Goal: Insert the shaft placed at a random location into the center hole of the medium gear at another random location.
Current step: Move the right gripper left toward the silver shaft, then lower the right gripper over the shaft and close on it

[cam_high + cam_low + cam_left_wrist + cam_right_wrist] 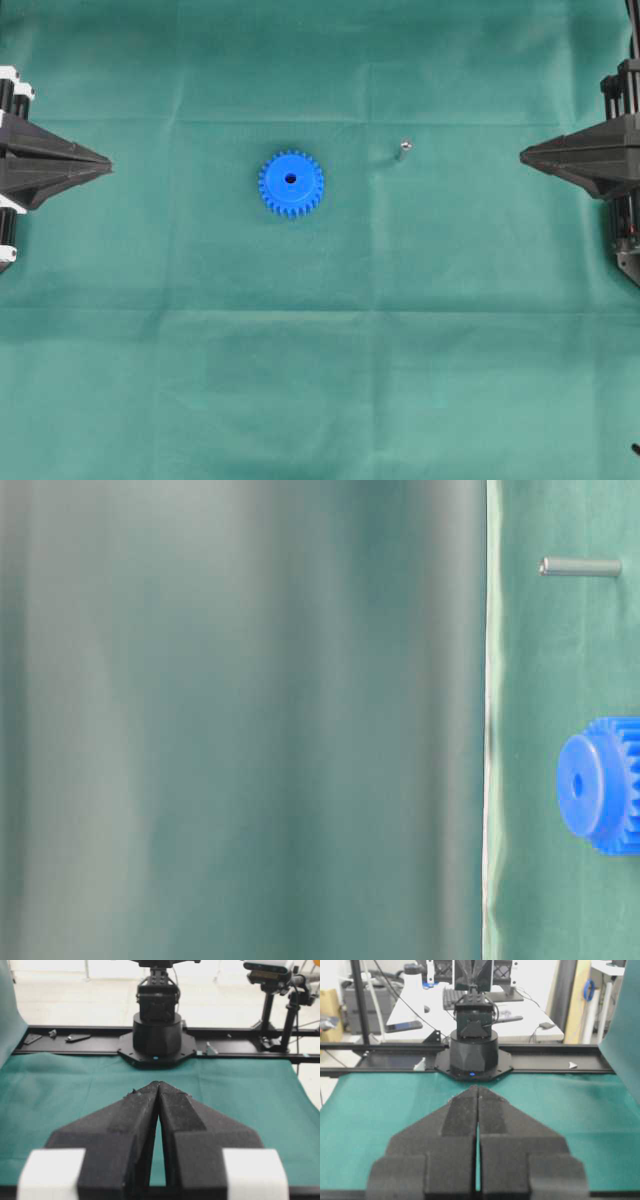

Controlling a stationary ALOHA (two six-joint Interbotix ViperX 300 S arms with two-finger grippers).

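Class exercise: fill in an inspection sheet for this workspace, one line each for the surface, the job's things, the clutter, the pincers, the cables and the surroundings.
Surface: green cloth, creased along fold lines.
Job's things: blue gear lies flat near the middle, its center hole unfilled; the shaft sits apart from it, on the side of the right arm.
Clutter: nothing seen on the cloth.
Pincers: left pincer and right pincer both shut, holding nothing, parked at opposite edges, far from both parts.
Cables: black wires behind the far arm base.
Surroundings: black frame rail, camera stand, desk with equipment.
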